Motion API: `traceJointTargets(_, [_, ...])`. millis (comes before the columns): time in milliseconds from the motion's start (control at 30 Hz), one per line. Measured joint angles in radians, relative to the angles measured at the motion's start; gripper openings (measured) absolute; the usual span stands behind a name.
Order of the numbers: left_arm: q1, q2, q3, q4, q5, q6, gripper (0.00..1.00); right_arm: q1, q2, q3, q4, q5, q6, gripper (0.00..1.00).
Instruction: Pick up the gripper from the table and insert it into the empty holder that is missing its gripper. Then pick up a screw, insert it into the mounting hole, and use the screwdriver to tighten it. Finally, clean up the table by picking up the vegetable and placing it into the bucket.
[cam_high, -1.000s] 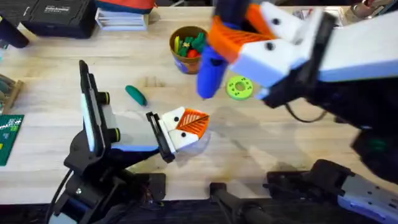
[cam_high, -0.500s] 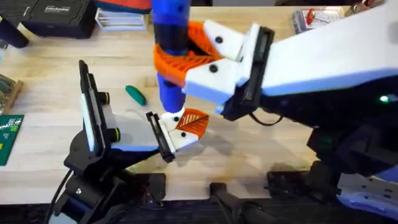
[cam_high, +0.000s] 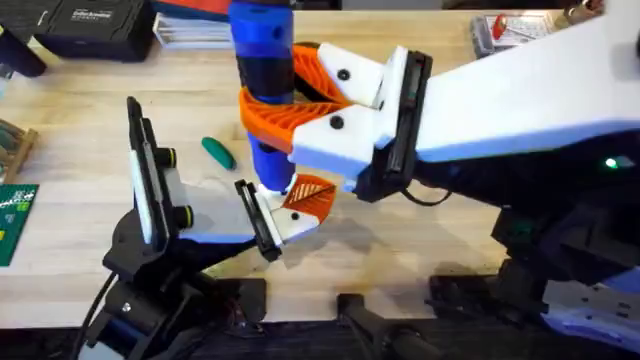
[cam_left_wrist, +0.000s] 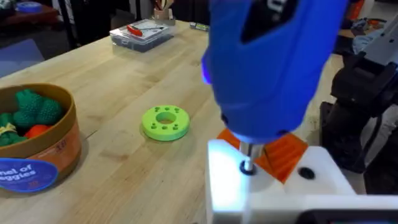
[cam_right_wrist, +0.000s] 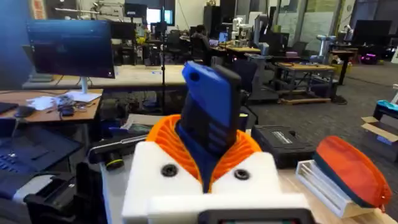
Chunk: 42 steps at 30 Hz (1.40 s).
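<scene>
Right gripper (cam_high: 285, 105) clamped on the blue screwdriver (cam_high: 262, 70), held upright; metal tip (cam_left_wrist: 247, 163) sits on the screw in the white holder (cam_left_wrist: 273, 186). Rigid, smooth barrel: likely slippery, so grip mid-body. Left gripper: closed. Teal vegetable (cam_high: 218, 152) lies on the table (cam_high: 80, 130).

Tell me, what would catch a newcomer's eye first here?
Probably the bright blue screwdriver, held upright in the right gripper at the table's middle, its metal tip down on the white holder beside the small orange gripper. Next, the teal vegetable lying alone on the wood to the left.
</scene>
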Motion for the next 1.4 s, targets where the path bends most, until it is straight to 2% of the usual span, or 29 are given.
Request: traceJointTargets(1400, [0.000, 0.000, 0.000, -0.004, 0.000, 0.000, 0.006, 0.000, -0.023, 0.000, -0.068, -0.004, -0.038, 0.022])
